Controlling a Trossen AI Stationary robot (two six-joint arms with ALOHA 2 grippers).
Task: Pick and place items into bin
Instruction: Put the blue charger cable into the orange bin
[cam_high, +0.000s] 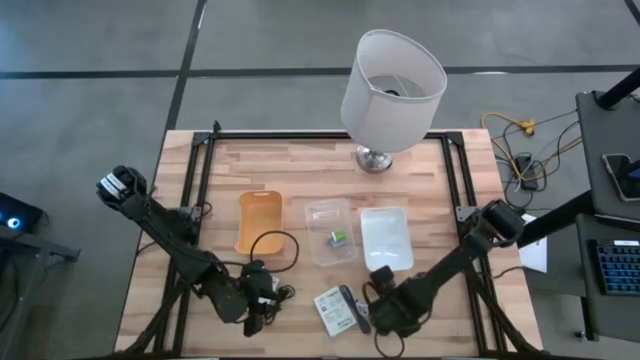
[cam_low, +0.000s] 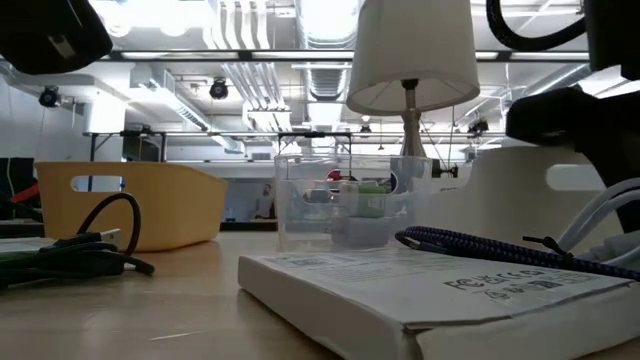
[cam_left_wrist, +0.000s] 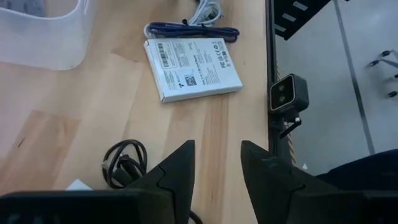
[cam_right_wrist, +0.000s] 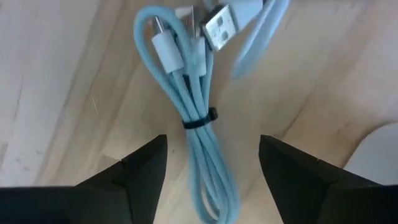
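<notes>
From above, the wooden table (cam_high: 300, 170) carries 3 containers in a row: an orange bin (cam_high: 258, 220), a clear bin (cam_high: 331, 230) with a little green-and-white block (cam_high: 340, 238) inside it, and a white bin (cam_high: 386, 238). The left gripper (cam_high: 256, 300) is raised at the near edge, just below the orange bin, with a black cable (cam_high: 272, 245) looping between the 2. The right gripper (cam_high: 382, 308) is low, just below the white bin; a white label box (cam_high: 335, 311) lies just to its left, between both grippers. A lamp (cam_high: 392, 90) stands at the far edge, well away from both.

At table height, the label box (cam_low: 420, 290) fills the foreground with a purple-black braided cable (cam_low: 500, 250) lying just behind it. The black cable (cam_low: 70, 255) lies coiled beside the orange bin (cam_low: 140, 205), and the clear bin (cam_low: 345, 205) stands behind the box.

In the left wrist view, the left gripper (cam_left_wrist: 216, 168) has its fingers narrowly parted and holds nothing. The label box (cam_left_wrist: 193, 68) lies ahead of it, the braided cable (cam_left_wrist: 189, 31) just beyond the box, and the black cable (cam_left_wrist: 121, 165) coiled right beside 1 finger.

In the right wrist view, the right gripper (cam_right_wrist: 211, 168) is spread wide, with a bundled light-blue USB cable (cam_right_wrist: 196, 106) lying on the wood between its 2 fingers, not clamped.
</notes>
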